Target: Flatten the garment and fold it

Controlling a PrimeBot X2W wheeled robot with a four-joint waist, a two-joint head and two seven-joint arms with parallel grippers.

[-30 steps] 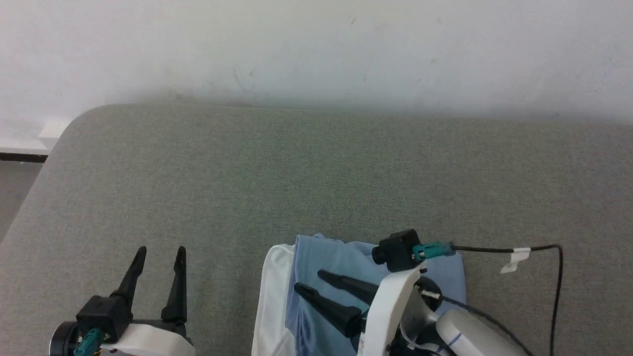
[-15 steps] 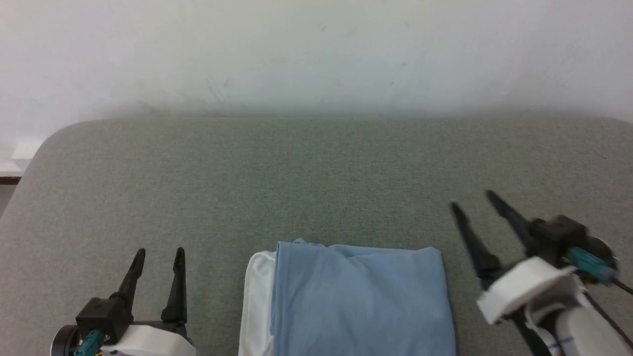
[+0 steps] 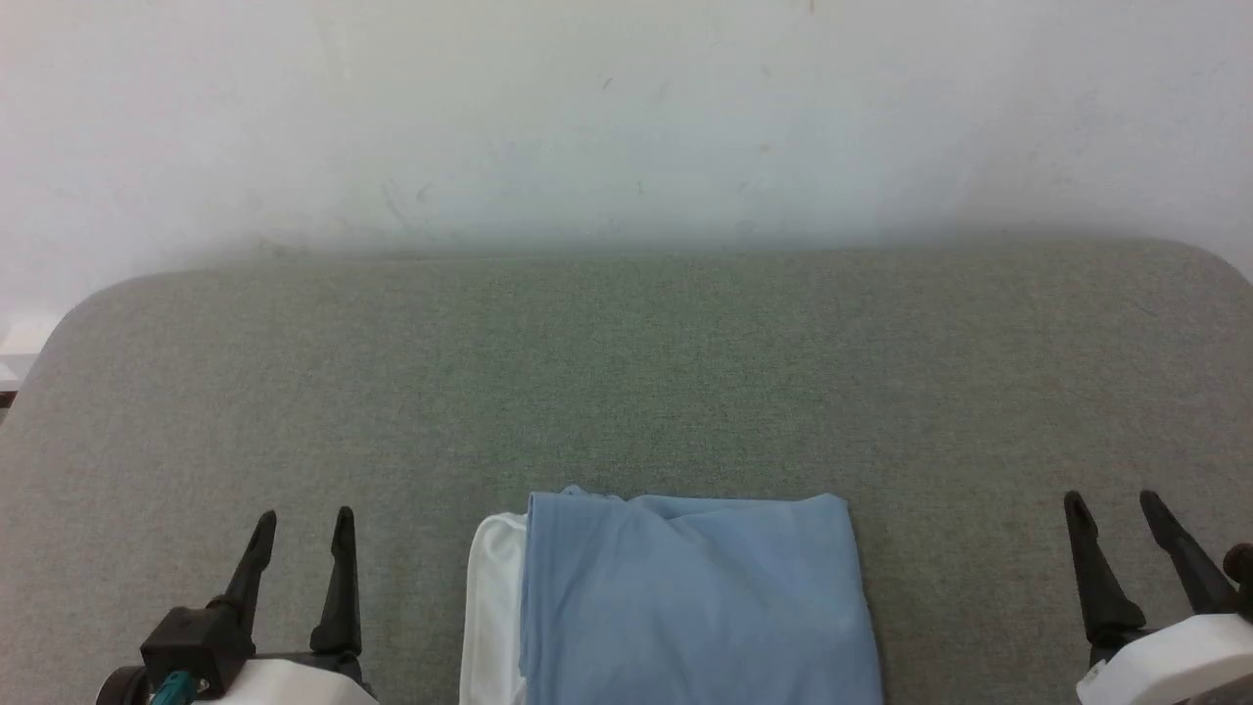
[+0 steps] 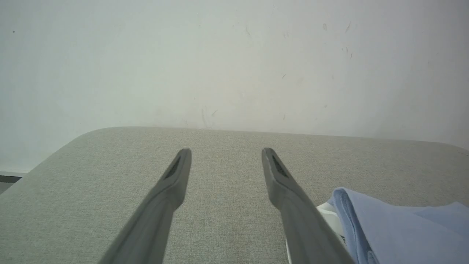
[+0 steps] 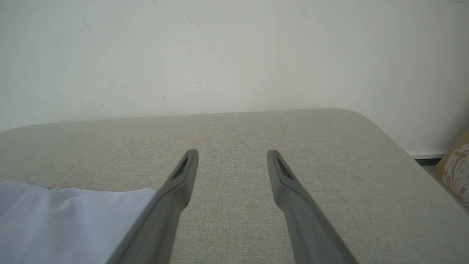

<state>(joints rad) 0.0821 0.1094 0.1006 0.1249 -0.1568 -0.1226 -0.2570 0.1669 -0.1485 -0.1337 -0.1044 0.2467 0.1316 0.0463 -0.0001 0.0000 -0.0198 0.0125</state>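
At the near edge of the head view, the left pincer (image 3: 304, 514) and the right pincer (image 3: 1111, 497) stood with fingers apart, holding nothing, well to either side of the garment (image 3: 685, 607). It lay between them as a folded blue rectangle on the grey worktop (image 3: 626, 372), a white layer (image 3: 494, 607) showing past its left edge. Farther back the worktop stretched to a pale wall (image 3: 626, 117). The fold looked finished. The likely risk was a returning finger snagging the top layer, rumpled along its far edge, and dragging it open. A second earlier the right pincer had lain across the blue cloth. It had since swung clear to the right, the left one kept its place, and the camera had shifted.
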